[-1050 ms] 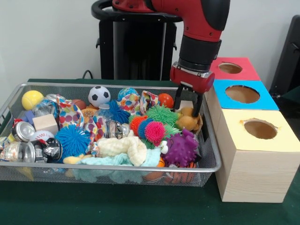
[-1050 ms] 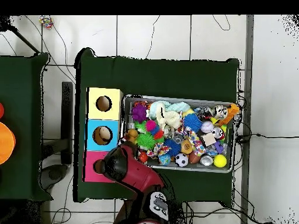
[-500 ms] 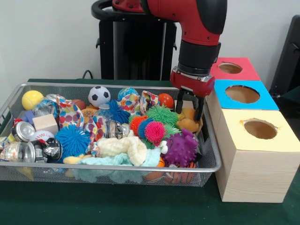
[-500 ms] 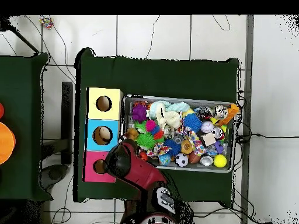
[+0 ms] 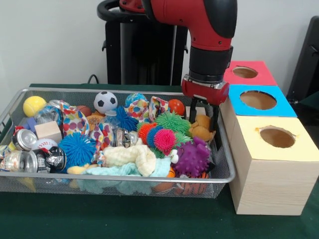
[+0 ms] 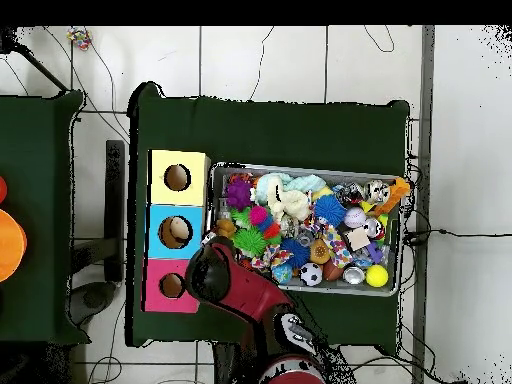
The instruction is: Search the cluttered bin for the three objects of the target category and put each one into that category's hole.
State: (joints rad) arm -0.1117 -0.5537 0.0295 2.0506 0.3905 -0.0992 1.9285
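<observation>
Presently the claw (image 5: 204, 113) hovers open at the tan plush toy (image 5: 201, 128).

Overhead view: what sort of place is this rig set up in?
Probably a robotics lab or test cell, not a home. A green-clothed table stands on a tiled floor with loose cables trailing across it, and a wire bin of mixed toys sits beside three coloured sorting boxes with holes.

Glossy red arm (image 5: 199, 15), black wrist band, dark claw (image 5: 204, 112).
</observation>
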